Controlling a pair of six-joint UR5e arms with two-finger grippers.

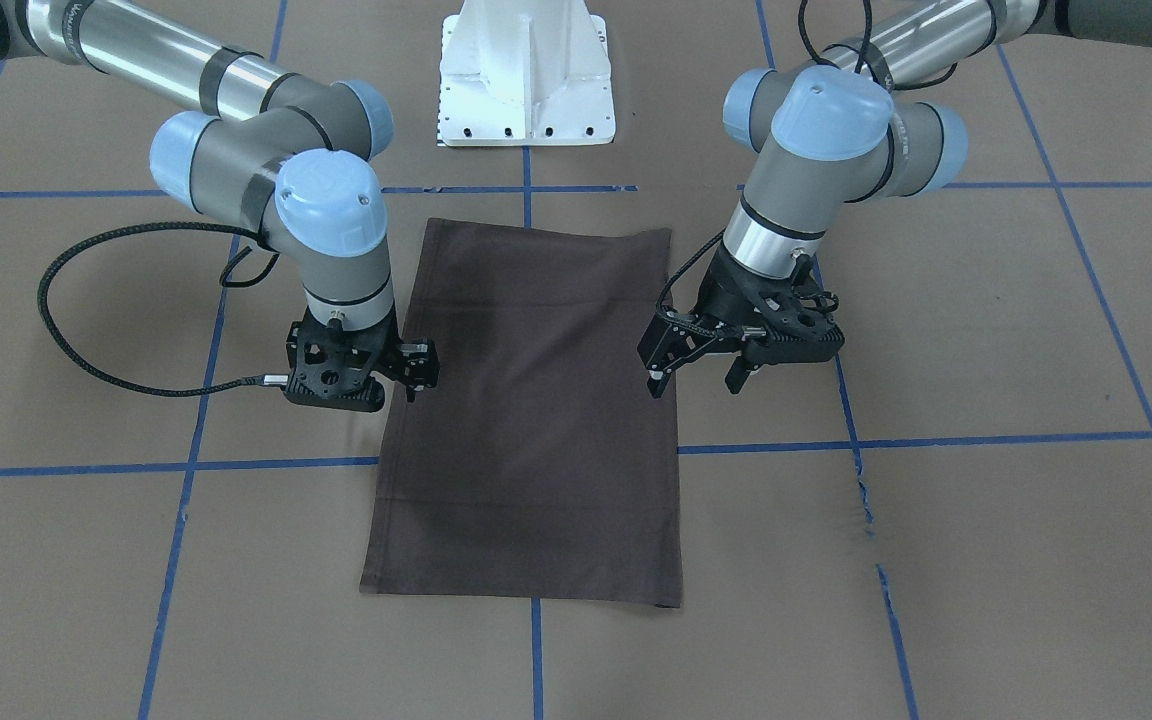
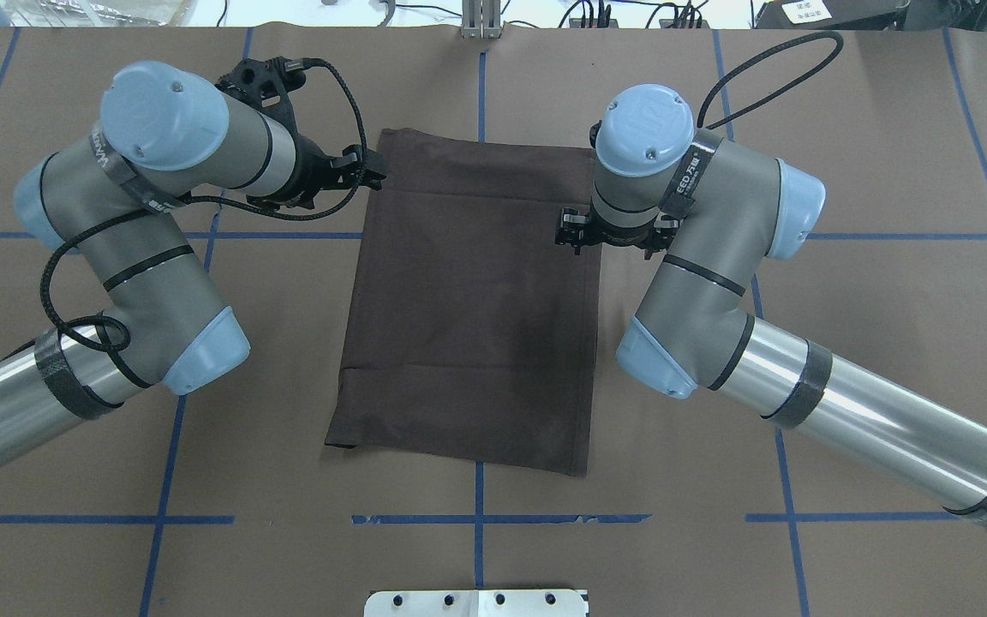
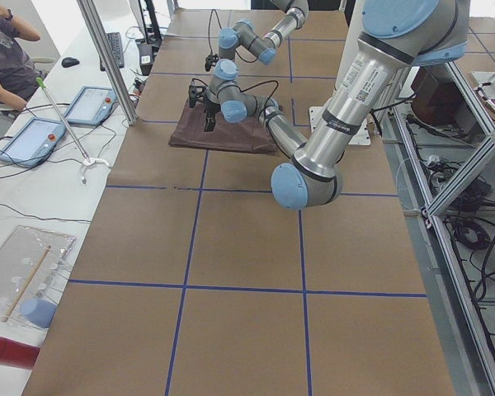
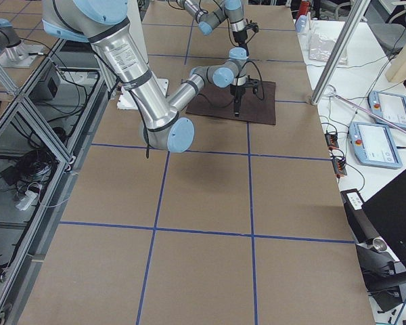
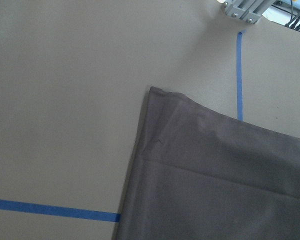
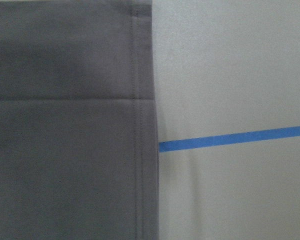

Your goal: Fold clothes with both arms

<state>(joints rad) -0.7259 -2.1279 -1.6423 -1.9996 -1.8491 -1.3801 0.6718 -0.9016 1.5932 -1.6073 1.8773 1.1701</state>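
The clothes are one dark brown cloth spread out in a tall flat rectangle [image 2: 468, 326] on the brown table cover. My left gripper [image 1: 694, 385] hangs open just above the cloth's left long edge, toward the far end [image 2: 371, 171]. My right gripper [image 1: 398, 388] hovers over the opposite long edge [image 2: 577, 240], and it looks open, partly hidden by its wrist. Neither holds fabric. The left wrist view shows a far corner of the cloth [image 5: 215, 190]. The right wrist view shows a stitched hem edge [image 6: 65, 125].
Blue tape lines [image 2: 288, 234] mark a grid on the table. The white base pedestal [image 1: 526, 80] stands at the robot's side of the cloth. Tablets [image 3: 37, 140] and cables lie on a side bench where a person sits.
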